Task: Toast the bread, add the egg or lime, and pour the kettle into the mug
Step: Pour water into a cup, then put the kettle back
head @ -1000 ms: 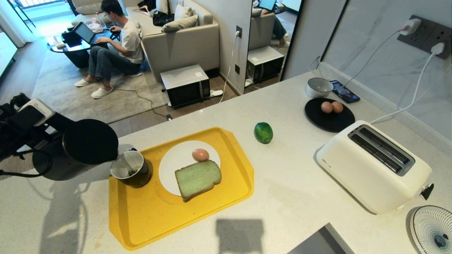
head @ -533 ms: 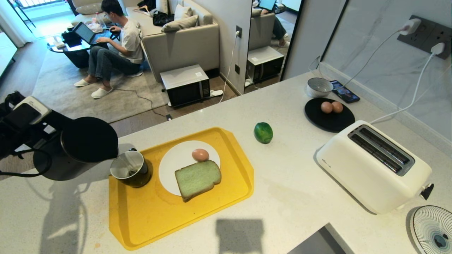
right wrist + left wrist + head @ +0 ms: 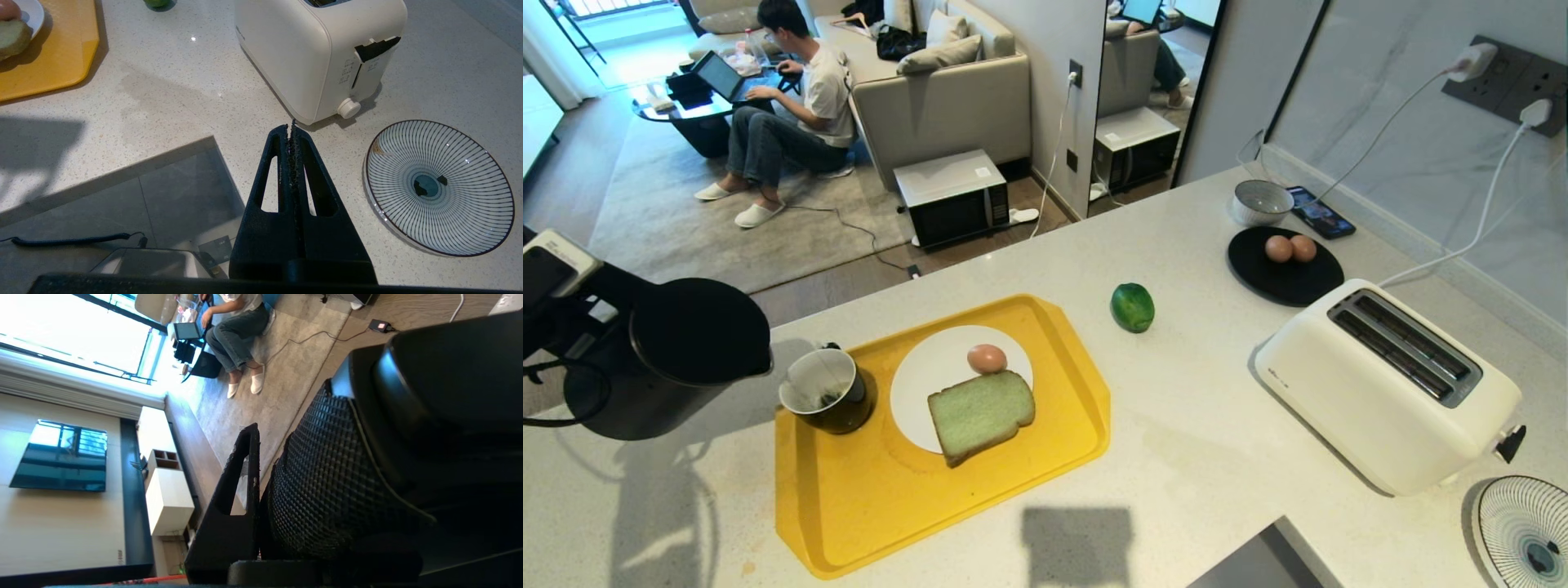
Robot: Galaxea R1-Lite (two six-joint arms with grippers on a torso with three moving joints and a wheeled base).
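Observation:
The black kettle (image 3: 678,351) hangs over the counter's left end, its spout toward the dark mug (image 3: 825,392) but a short gap to the left of it. My left gripper (image 3: 278,465) is shut on the kettle's textured handle (image 3: 327,477); one finger (image 3: 241,477) shows beside it. On the yellow tray (image 3: 866,506) the mug stands next to a white plate (image 3: 915,384) holding the green bread (image 3: 980,415) and an egg (image 3: 986,358). The lime (image 3: 1132,307) lies right of the tray. My right gripper (image 3: 292,124) is shut and empty, near the toaster (image 3: 310,53).
The white toaster (image 3: 1388,384) stands at the right, slots empty. Behind it are a black plate (image 3: 1286,286) with two eggs, a bowl (image 3: 1259,200) and a phone (image 3: 1319,214). A striped plate (image 3: 1523,531) sits at the near right corner. A person sits on the floor beyond the counter.
The kettle, held by my left gripper, has moved left, away from above the mug's rim. Everything else is unchanged.

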